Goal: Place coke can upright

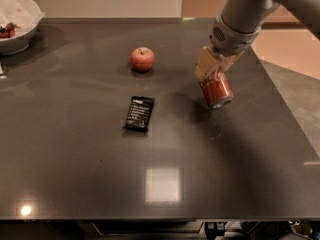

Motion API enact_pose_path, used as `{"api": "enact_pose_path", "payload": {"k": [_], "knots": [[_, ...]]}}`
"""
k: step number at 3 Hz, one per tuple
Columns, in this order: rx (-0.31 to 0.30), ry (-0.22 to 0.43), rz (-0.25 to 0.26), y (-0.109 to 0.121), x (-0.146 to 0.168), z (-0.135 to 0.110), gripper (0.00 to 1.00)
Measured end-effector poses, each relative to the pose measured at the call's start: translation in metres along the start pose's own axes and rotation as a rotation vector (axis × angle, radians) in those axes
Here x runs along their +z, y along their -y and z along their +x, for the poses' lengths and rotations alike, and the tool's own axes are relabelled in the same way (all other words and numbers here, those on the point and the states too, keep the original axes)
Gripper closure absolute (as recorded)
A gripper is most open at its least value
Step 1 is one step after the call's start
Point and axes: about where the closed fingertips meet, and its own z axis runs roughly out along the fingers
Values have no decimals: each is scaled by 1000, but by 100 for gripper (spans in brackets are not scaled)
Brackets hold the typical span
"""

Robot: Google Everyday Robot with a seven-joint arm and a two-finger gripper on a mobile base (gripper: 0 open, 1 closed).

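Dark, glossy table [75, 174] under warm indoor light, pale wall behind, a square glare patch near the front edge. White bowl [11, 44] sits at the far left corner with something red inside, too small to name.

Apple [142, 59] sits mid-table toward the back. Black snack bar [139, 113] lies flat nearer the front, well apart from the apple.

Grey arm [240, 14] enters from the upper right. The gripper [215, 70] hangs over the right half of the table, its tan fingers [204, 64] closed around the upper end of the coke can [216, 90].

The can is held tilted, its silver end pointing down and toward the front right. A shadow falls on the table to its left, so it looks clear of the surface, though contact at the lowest edge cannot be ruled out.

Judged step: can grasped and in hand, being lifted; placing not yet done.

Next move calls for rotating the wrist until the can's axis stands straight, lowering until the base sits flat on bare table, then opening the fingers without nudging it. Risk: releasing while tilted would let it topple and roll.
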Motion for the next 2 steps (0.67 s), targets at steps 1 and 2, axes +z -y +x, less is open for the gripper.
{"api": "enact_pose_path", "payload": {"k": [1,2], "knots": [[-154,144,21,3,-19,-6,100],[-272,317,23,5,-31,-5,100]]}}
